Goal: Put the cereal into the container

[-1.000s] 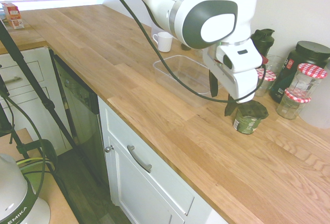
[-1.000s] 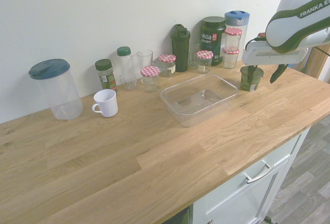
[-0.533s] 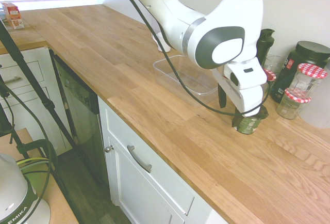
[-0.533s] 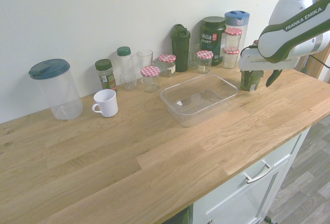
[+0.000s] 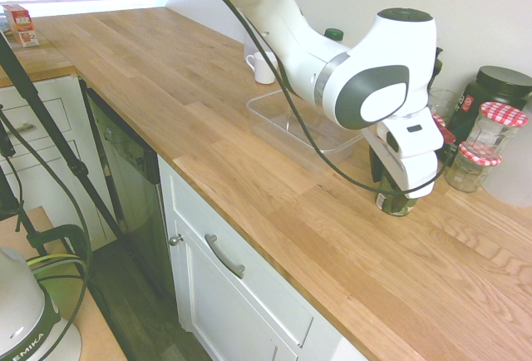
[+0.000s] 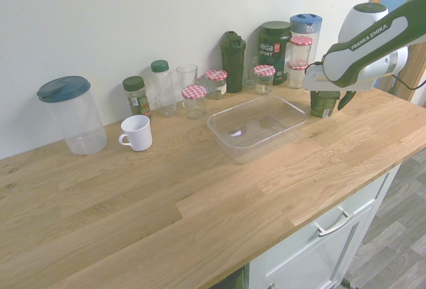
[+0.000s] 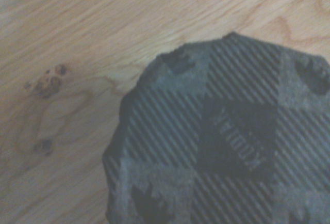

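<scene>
The cereal (image 6: 324,105) is a squat dark green cup standing upright on the wooden counter, right of the container (image 6: 223,132), a shallow clear plastic tray. My gripper (image 6: 326,98) has come down over the cup, open, with one dark finger on each side of it. In the first exterior view the wrist covers most of the cereal (image 5: 391,204), and the container (image 5: 283,120) lies just beyond the arm. The cup's dark wrinkled, striped lid (image 7: 227,141) fills the wrist view at very close range.
Along the wall stand red-checked-lid jars (image 6: 263,78), a black shaker bottle (image 6: 233,52), a dark tub (image 6: 274,42), a drinking glass (image 6: 187,76) and a blue-lidded jug (image 6: 70,114). A white mug (image 6: 136,132) sits left of the tray. The counter's front edge runs close by.
The gripper has dropped from above and beside the cup down onto it, so its fingers now straddle the cup. The cup and tray have not moved.
</scene>
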Controlling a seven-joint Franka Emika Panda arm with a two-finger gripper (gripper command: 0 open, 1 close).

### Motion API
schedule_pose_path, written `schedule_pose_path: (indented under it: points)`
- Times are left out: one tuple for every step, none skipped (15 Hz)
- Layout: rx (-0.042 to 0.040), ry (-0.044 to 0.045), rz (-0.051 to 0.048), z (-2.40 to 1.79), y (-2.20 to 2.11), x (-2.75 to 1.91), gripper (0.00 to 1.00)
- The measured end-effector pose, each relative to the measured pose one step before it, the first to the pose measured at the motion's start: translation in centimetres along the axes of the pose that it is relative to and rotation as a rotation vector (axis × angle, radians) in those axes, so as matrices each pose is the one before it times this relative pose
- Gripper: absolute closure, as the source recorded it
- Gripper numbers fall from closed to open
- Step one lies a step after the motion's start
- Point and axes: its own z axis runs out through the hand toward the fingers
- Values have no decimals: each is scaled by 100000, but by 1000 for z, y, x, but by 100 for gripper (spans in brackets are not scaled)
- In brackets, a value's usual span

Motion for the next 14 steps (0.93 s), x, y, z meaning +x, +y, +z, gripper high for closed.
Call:
schedule_pose_path:
  points:
    - [324, 384, 155, 162, -323, 60, 0]
    - [151, 352, 209, 219, -391, 89, 0]
    - [65, 401, 273, 292, -360, 137, 0]
    - [-109, 477, 304, 371, -357, 235, 0]
    - [90, 424, 444, 296, -367, 291, 100]
    - [317, 147, 551, 158, -311, 225, 100]
    - [560, -245, 778, 1, -276, 75, 100]
    - [421, -239, 481, -85, -136, 10, 100]
    - [284, -182, 191, -85, -116, -27, 100]
    - [211, -135, 89, -61, -81, -27, 100]
    - [59, -94, 15, -8, -1, 3, 100]
    - [245, -99, 2, -125, -52, -16, 100]
    - [339, 11, -1, -239, -70, 26, 100]
    - [533, 97, 42, -444, -136, 99, 100]
